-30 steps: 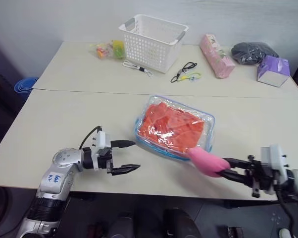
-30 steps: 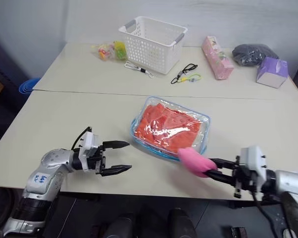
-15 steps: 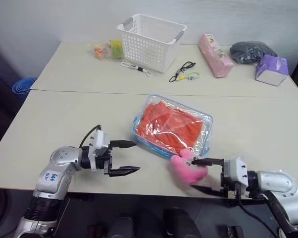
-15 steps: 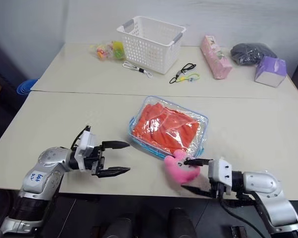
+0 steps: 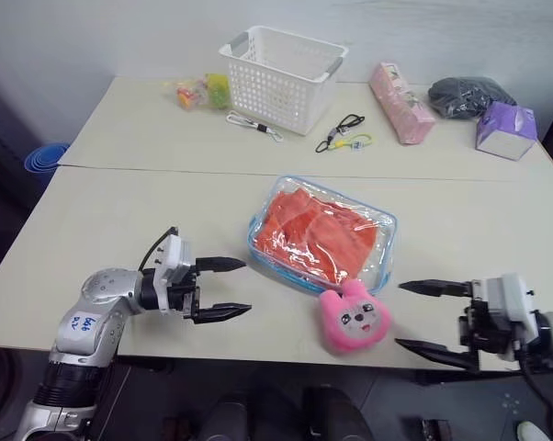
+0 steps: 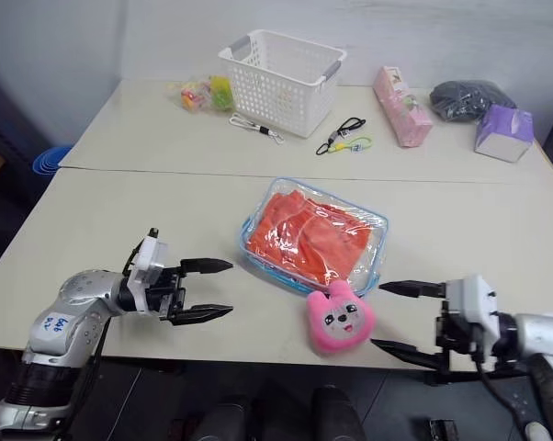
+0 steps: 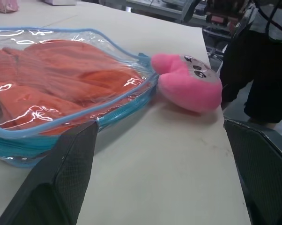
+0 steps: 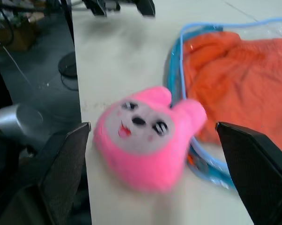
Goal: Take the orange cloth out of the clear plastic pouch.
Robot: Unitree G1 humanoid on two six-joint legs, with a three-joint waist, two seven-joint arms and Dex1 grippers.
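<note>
Both your end effectors, left (image 5: 223,288) and right (image 5: 423,317), gape wide, empty; wrinkled orange cloth (image 5: 316,234) fills the glossy clear plastic pouch (image 5: 379,241).

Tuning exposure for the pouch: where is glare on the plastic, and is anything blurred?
Left wrist view: white glare streaks on the clear plastic pouch over the orange cloth. Left eye view: glare patches on its top. Right wrist view: the pink plush toy is soft, slightly blurred.

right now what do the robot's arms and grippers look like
Both arms are silver metal with rounded joints. The left arm carries a white sticker with blue handwriting and a thin black cable looping over the wrist. Each wrist has a white block. The left gripper and right gripper each have two slim, pointed black fingers.
</note>
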